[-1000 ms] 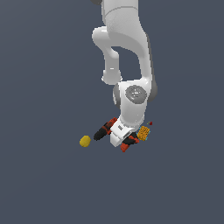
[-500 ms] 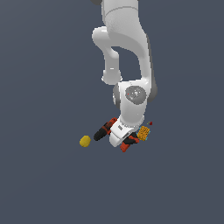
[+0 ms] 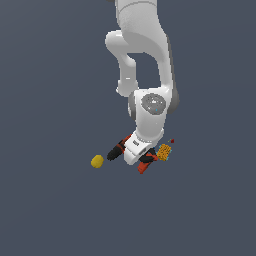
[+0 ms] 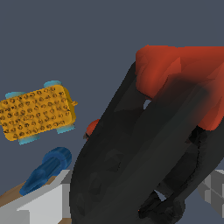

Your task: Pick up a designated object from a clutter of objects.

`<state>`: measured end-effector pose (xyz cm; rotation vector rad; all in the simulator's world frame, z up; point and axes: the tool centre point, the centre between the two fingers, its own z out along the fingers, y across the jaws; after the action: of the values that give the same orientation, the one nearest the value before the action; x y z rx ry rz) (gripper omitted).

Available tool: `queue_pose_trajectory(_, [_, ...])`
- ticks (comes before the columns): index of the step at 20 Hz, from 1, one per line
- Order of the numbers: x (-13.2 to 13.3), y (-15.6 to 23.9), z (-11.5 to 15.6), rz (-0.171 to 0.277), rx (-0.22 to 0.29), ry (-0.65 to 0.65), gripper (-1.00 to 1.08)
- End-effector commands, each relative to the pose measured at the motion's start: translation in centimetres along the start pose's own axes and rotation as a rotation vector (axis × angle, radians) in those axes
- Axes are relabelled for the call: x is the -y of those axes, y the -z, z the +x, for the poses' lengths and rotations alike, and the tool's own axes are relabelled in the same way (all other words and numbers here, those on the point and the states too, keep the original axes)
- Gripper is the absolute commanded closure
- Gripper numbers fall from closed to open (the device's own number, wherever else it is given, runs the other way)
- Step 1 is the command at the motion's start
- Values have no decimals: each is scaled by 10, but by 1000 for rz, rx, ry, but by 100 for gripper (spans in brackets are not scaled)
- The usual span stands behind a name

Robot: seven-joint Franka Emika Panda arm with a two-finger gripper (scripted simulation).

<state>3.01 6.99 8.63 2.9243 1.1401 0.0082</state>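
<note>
Out on the exterior view's left, a yellow ball (image 3: 97, 161) sits alone on the dark floor (image 3: 50, 200), well apart from the pile. Moving right, here's the target: the black clamp with red-orange parts, under the white gripper (image 3: 136, 150). The drill has its dark tip toward the ball, with a red end (image 3: 143, 167) showing on the far side of the hand. The gripper is right down on it, low in the clutter. Further right, the orange-yellow block (image 3: 164, 152) lies just beside the hand, and a tiny red bit (image 3: 172, 141) sits above it.

In the wrist view the black body (image 4: 131, 166) fills the picture, topped by a red-orange mass (image 4: 183, 83); whether that red belongs to the target or to the drill I cannot tell. The jaws? Spread wide, with the finger pads showing at the wrist view's bottom corners.

It looks rigid, hard-shelled and fairly light, probably smooth and prone to swivel. My call: clamp across the narrow black shaft near mid-length, clear of the block (image 4: 37, 113) and the blue piece (image 4: 46, 169).
</note>
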Motion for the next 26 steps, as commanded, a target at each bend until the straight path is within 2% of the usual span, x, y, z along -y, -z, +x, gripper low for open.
queue_pose_trajectory(1, [-1, 9, -5, -2, -2, 0, 108])
queue_pose_trajectory(10, [-3, 61, -40, -1, -1, 1, 108])
queue_pose_trajectory(26, [-11, 199, -131, 5, -2, 3, 108])
